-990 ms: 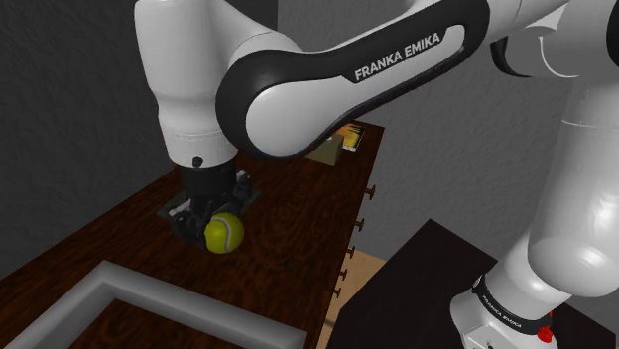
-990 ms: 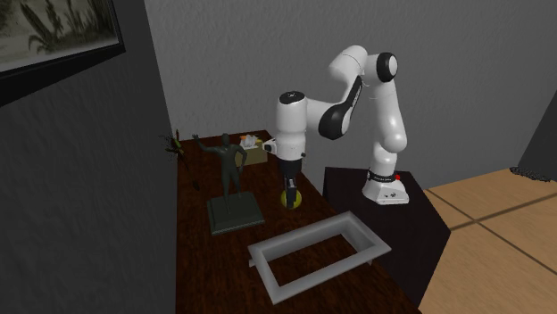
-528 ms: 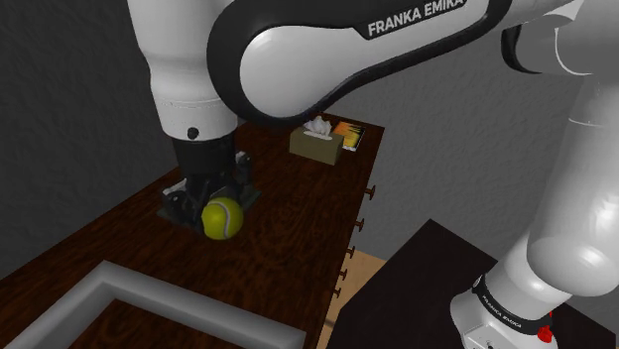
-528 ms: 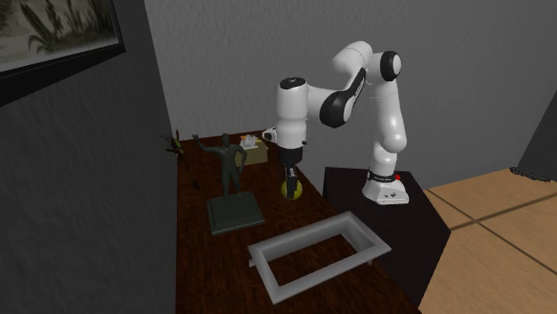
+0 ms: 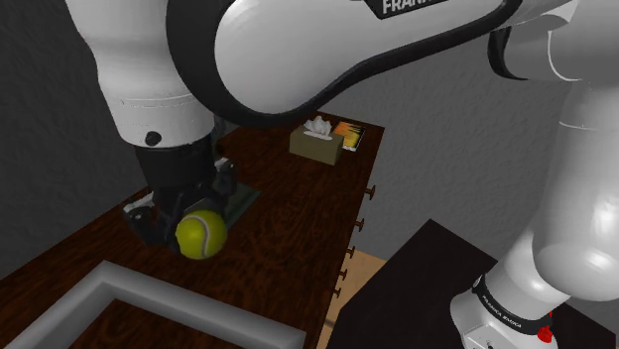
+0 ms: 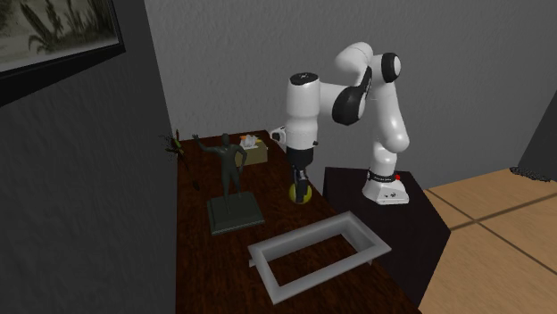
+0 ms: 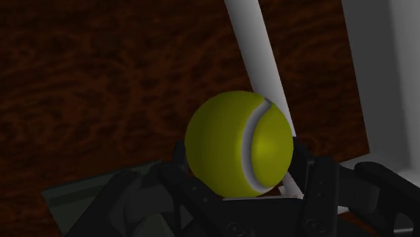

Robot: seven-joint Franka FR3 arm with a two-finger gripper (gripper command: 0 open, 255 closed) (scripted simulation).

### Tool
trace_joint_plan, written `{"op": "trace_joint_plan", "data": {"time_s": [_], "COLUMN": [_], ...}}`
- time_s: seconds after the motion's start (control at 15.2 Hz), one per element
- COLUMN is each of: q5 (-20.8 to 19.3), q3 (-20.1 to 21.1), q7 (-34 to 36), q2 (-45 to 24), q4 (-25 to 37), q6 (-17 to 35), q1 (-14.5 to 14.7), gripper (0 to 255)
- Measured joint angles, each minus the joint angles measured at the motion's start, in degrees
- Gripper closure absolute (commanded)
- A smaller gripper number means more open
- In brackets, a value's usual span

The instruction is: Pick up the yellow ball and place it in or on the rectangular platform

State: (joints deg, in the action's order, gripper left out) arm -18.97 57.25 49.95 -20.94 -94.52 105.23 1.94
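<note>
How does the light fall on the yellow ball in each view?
Shoulder view: the yellow ball looks dull olive, darker toward its lower edge. Wrist view: brightest on one side of its grey seam, shaded at the rim. Second exterior view: a small yellow spot against the dark tabletop, no glare.

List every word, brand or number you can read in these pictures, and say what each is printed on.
"FRAN": white letters on the arm's dark link, cut off by the shoulder view's top edge.
"FRANKA EMIKA": tiny white letters on the black band at the arm's foot, just legible.
The orange-covered booklet beside the tissue box: print too small to read.
The yellow ball: no lettering.
</note>
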Motion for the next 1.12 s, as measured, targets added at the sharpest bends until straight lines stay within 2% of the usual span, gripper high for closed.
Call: {"op": "trace_joint_plan", "data": {"time_s": [0.53,0.79,1.12], "q5": [-5.3,-6.4,-7.2], "q3": [-1.6,-2.2,-2.8], "q7": [10.6,12.0,12.8], "q2": [-7.3,-8.6,-9.4], "q4": [8.7,7.6,4.7], "q6": [-3.9,-2.0,1.3], "q1": [13.9,15.1,14.9], "gripper": [255,255,255]}}
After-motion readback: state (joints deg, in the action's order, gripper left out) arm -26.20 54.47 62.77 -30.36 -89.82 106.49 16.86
